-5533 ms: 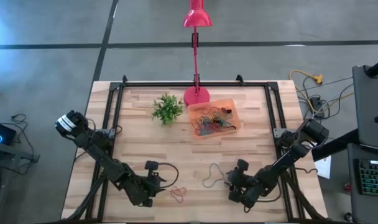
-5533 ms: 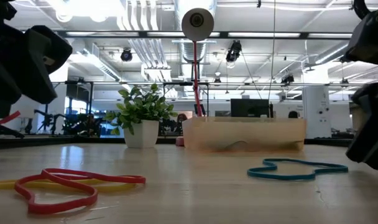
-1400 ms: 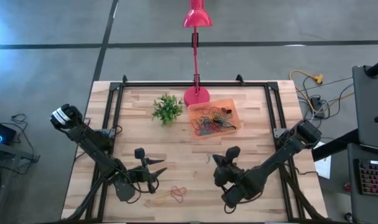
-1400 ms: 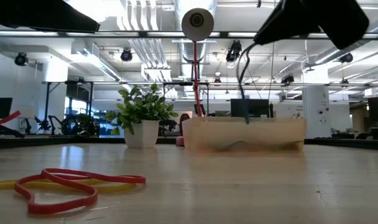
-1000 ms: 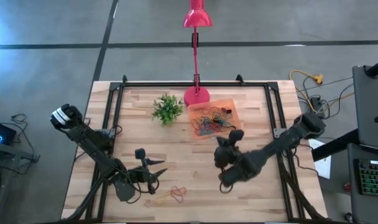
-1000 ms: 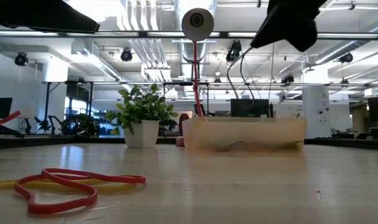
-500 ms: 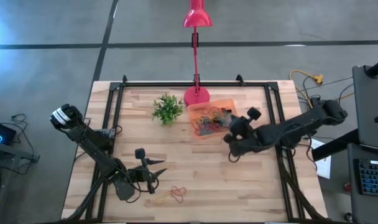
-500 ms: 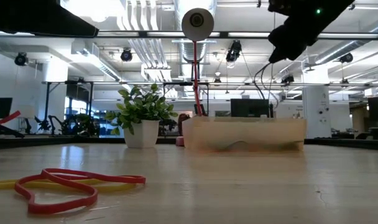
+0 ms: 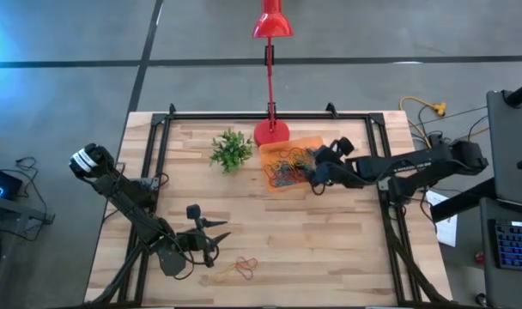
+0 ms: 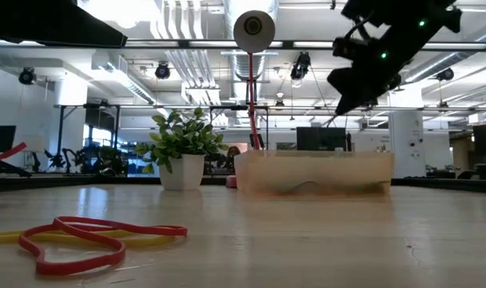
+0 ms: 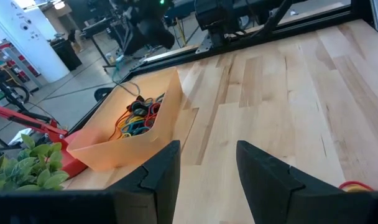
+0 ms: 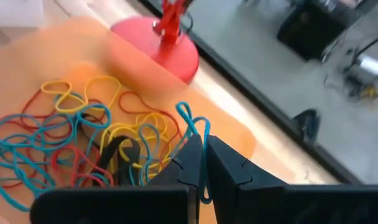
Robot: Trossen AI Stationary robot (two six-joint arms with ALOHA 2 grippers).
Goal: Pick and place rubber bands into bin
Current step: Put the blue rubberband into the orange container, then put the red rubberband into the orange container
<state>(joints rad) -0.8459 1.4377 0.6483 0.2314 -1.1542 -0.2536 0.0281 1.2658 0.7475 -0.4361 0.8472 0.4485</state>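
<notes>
The bin (image 9: 287,148) is a shallow orange tray at the far middle of the table, holding a heap of rubber bands (image 12: 83,143) in several colours. My right gripper (image 9: 317,174) hovers over the bin's right part, shut on a teal rubber band (image 12: 193,123); in the low view this gripper (image 10: 347,86) is well above the bin (image 10: 311,172). A red and a yellow band (image 9: 235,270) lie flat on the table near its front edge. My left gripper (image 9: 216,240) stands open beside them, to their far left, with nothing between its fingers (image 11: 170,168). My right gripper pinches the teal band between its two shut fingers. A small loop of the band (image 12: 188,115) sticks out past the fingertips, and a strand (image 12: 205,186) runs back between them. The fingers slant down from the table's right side. The band is lifted clear of the table, over the bin.
A small green plant (image 9: 230,150) stands left of the bin and a red lamp base (image 9: 270,133) just behind it, its pole (image 10: 251,96) rising over the bin. Bare wood lies between the bin and the near bands.
My right gripper has swung from the near middle of the table toward the far edge, carrying the teal band, and has turned so that its arm now reaches in from the right, over the bin. It has shut. My left gripper has risen and shifted a little.
</notes>
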